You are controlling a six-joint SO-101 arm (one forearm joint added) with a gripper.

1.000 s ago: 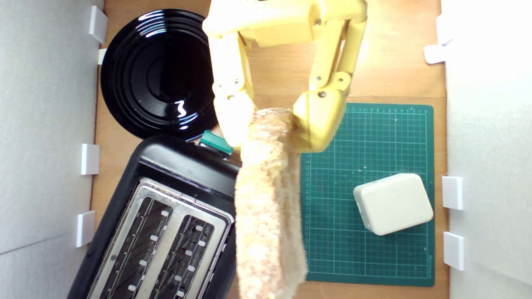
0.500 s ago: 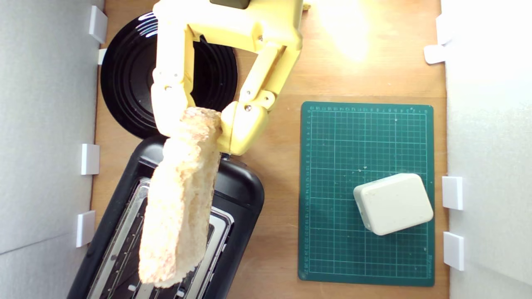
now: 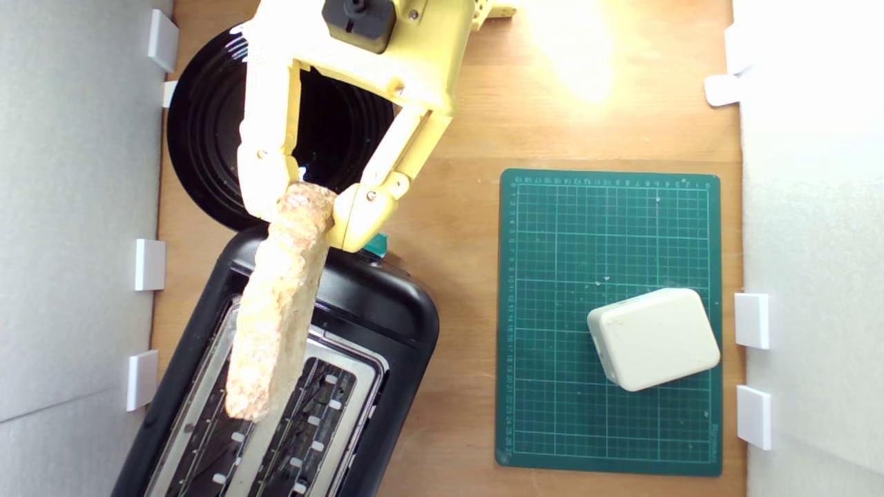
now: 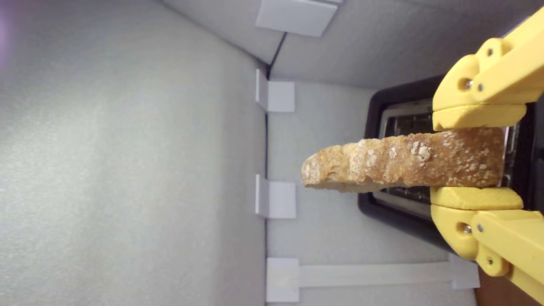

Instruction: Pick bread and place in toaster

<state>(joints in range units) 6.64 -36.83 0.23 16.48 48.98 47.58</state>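
My yellow gripper [image 3: 304, 207] is shut on one end of the bread [image 3: 276, 304], a rustic slice with brown crust held on edge. The slice hangs above the black toaster [image 3: 387, 310] and runs along over its silver top plate, roughly in line with the slot nearer the exterior view's left. The green lever knob [image 3: 377, 243] peeks out beside the gripper. In the wrist view the bread [image 4: 399, 161] sticks out from between the two yellow fingers [image 4: 476, 117], with the toaster [image 4: 378, 106] behind it.
A glossy black plate [image 3: 207, 138] lies behind the toaster. A green cutting mat [image 3: 608, 221] with a cream block [image 3: 652, 338] lies at the exterior view's right. White foam walls [image 3: 69, 207] with clips close in both sides.
The gripper has carried the bread from the mat's edge leftwards in the exterior view to above the toaster. The slice now looks narrower and lines up with a slot.
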